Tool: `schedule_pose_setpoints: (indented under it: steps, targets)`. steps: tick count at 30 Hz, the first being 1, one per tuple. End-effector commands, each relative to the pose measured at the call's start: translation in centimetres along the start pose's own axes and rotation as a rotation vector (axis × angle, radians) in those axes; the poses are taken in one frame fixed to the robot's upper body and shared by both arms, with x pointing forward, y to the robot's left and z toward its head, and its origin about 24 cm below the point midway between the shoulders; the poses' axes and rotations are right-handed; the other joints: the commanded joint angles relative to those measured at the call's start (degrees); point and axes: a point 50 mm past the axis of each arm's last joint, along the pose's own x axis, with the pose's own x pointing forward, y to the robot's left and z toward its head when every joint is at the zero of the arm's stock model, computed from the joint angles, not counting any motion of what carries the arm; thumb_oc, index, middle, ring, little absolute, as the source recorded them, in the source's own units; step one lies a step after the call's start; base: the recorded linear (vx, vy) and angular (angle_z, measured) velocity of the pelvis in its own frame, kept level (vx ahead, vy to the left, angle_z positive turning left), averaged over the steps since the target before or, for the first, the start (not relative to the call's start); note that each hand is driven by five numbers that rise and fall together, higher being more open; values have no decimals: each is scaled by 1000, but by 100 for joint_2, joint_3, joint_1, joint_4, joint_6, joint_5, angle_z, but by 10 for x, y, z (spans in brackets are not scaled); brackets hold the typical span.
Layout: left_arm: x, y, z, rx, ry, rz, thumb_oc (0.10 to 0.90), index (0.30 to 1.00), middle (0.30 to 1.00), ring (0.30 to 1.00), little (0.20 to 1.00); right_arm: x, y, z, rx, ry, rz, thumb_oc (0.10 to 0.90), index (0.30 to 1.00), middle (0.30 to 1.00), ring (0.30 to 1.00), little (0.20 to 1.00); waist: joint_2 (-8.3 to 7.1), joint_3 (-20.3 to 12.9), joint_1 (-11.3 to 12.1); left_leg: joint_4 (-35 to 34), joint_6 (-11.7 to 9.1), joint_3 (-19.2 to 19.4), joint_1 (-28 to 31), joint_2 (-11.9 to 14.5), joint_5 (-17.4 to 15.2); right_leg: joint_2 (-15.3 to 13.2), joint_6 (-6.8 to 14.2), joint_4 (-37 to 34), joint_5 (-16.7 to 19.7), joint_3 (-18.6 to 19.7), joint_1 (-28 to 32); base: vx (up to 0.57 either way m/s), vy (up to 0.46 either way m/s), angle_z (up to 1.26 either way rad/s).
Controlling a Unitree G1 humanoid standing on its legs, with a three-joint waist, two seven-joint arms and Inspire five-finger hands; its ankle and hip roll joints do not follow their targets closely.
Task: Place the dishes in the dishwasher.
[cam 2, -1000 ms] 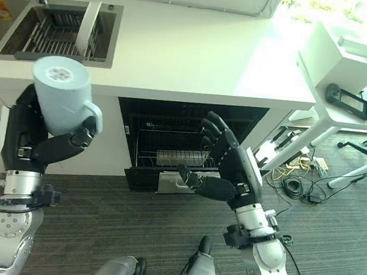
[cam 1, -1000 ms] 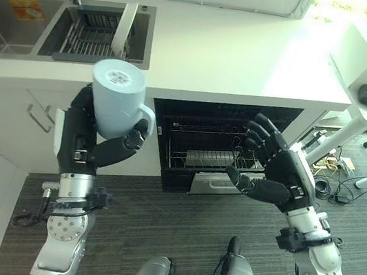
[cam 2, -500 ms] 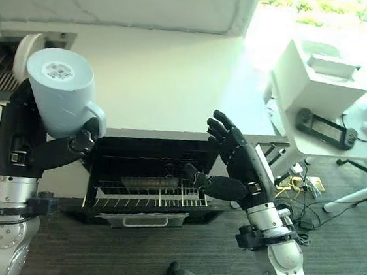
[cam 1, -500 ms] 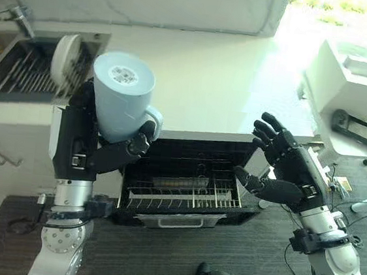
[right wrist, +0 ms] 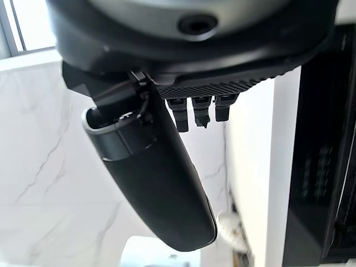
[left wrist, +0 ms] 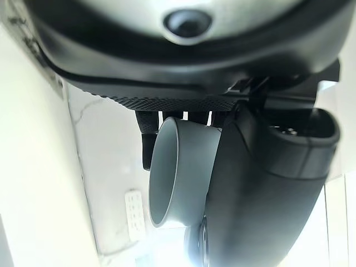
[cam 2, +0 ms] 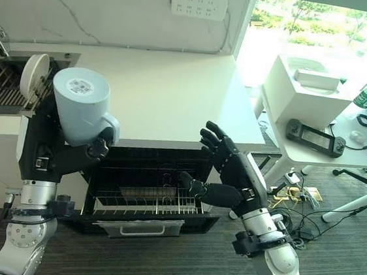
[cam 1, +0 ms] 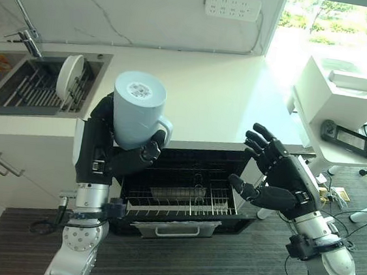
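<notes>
- The pale blue ceramic mug (cam 1: 137, 110) is upside down, and its upturned base carries a round white sticker with small dark print too fine to read.
- The left hand (cam 1: 107, 146) is raised upright in front of the white countertop (cam 1: 220, 105), fingers curled round the mug's far side and thumb hooked at its handle; the left wrist view shows the mug's open mouth (left wrist: 172, 172) lying between thumb and fingers.
- The right hand (cam 1: 277, 180) hangs in the air with fingers spread and lightly bent, thumb out to the side, holding nothing.
- Below and beyond the right fingertips sits the open black dishwasher (cam 1: 189, 177), its wire rack (cam 1: 183, 200) pulled forward.
- Past the left fingers, a round white plate (cam 1: 68, 76) stands on edge in the steel sink's (cam 1: 11, 93) rack.
- A white power strip (cam 1: 234, 6) is fixed to the marble wall.
</notes>
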Motion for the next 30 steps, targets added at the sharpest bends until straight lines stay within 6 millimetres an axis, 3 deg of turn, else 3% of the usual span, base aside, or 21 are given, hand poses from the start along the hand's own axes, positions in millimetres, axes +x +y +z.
schedule_pose_setpoints:
  steps: [1,12,20,30]
  targets:
    - [22,-2,33,8,-262,13,400,300,300,300,300,23,9,41,96,-274,104,800,900,900,900,900,-70,-327,83,41,-44,-89,218,172,-644,-187,817,-286,-321,201,322,62,108,11]
    - [26,-25,18,239,-333,-33,400,300,300,300,300,42,26,44,278,-319,204,800,900,900,900,900,-190,-359,217,41,107,-156,280,30,-773,-254,908,-286,-250,172,390,8,60,5]
    - [24,-40,15,281,-376,-85,400,300,300,300,300,52,36,43,319,-316,238,800,900,900,900,900,-189,-385,278,41,174,-148,339,-15,-841,-242,919,-286,-255,243,425,1,8,-3]
    - [21,-60,18,332,-455,-169,400,300,300,300,300,63,41,28,312,-187,184,800,900,900,900,900,-195,-441,310,41,204,-101,383,-2,-892,-230,920,-286,-294,295,470,1,0,-1]
